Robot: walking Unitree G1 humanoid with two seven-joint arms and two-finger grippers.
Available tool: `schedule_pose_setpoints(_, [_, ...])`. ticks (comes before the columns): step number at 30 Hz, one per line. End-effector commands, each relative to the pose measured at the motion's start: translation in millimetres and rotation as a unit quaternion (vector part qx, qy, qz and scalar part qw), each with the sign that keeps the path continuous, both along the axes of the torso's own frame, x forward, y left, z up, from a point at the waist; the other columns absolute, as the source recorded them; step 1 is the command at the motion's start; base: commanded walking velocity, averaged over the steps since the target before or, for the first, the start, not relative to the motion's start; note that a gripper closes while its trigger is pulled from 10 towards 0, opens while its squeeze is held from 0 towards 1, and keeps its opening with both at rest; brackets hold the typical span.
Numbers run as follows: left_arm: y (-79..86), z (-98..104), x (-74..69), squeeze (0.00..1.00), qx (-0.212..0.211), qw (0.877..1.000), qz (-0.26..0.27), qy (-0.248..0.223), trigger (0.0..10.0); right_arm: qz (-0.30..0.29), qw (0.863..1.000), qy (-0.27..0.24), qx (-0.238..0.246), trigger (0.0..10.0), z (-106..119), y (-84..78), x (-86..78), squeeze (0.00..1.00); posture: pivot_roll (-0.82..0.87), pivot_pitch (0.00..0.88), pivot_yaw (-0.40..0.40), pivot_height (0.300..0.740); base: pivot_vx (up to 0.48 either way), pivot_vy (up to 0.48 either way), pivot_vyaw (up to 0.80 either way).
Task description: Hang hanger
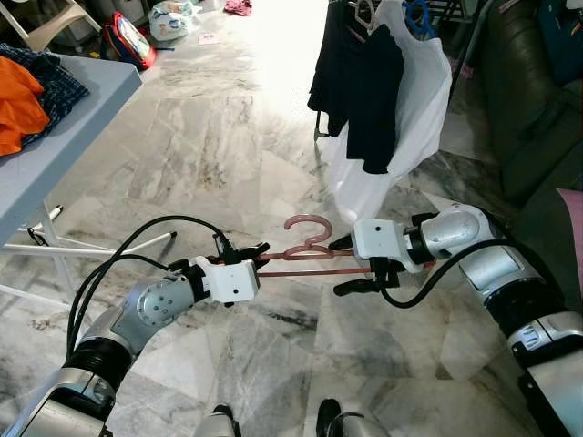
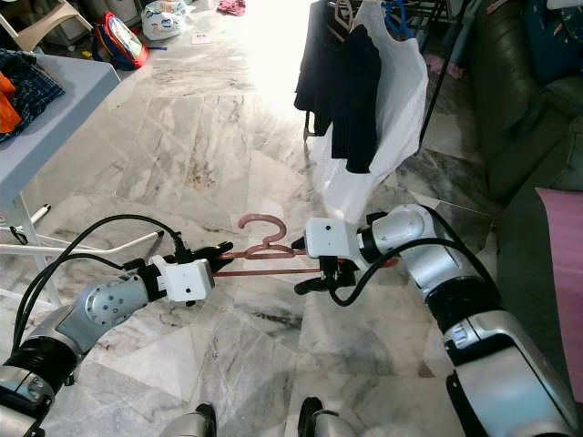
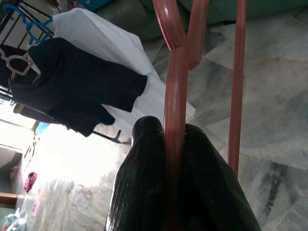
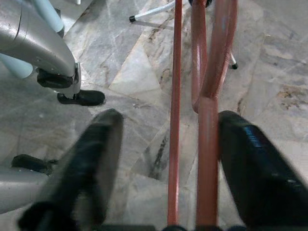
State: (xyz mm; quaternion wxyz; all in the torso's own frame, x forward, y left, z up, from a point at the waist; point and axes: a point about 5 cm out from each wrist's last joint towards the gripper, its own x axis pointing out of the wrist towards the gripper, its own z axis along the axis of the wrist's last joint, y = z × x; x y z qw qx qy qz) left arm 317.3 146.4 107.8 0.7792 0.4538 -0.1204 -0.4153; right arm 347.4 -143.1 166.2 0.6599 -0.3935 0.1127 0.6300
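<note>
So the pink hanger [image 1: 310,255] is held flat out in front of the robot, high over the marble floor [image 1: 209,146], with its long bar running side to side between the two arms and the hook pointing away toward the clothes rack [image 1: 383,18]. The left gripper [image 1: 258,252] is clamped tight on the hanger's left end, fingers [image 3: 192,192] pinched on the pink bar in the left wrist view. The right gripper [image 1: 351,265] is spread wide around the other end, one finger [image 4: 255,173] looking to touch the bar and the other well apart, so nothing is really gripped there. The rack, hung with a dark shirt [image 1: 360,86] and a white garment [image 1: 414,109], is ahead and a bit to the right, well apart from the hanger, so the right arm is the nearer one. A grey folding table [image 1: 64,137] with clothes on it is off to the left, and a dark sofa [image 1: 537,100] is on the right.
</note>
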Motion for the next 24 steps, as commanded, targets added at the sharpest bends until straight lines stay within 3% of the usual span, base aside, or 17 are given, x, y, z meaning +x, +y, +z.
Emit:
schedule_pose_setpoints(1, [2.6,-4.6,-3.1,0.0,0.014,1.0,-0.008,0.008,10.0,0.012,1.0,0.001,-0.014,0.0,3.0,-0.9,0.8,0.0,0.09,0.239,0.024,0.74,0.0,0.0,0.0])
schedule_pose_setpoints(9, [2.5,-4.5,-3.2,0.0,0.014,1.0,-0.01,0.008,10.0,0.001,1.0,-0.001,-0.031,0.0,5.7,-7.8,5.8,0.0,0.09,0.241,0.028,0.74,0.0,0.0,0.0])
schedule_pose_setpoints(24, [-0.2,-4.6,-4.2,0.0,0.011,1.0,-0.015,0.008,10.0,0.002,0.999,0.008,-0.037,0.0,-3.4,-3.0,6.7,0.0,0.09,0.244,0.03,0.74,0.0,0.0,0.0])
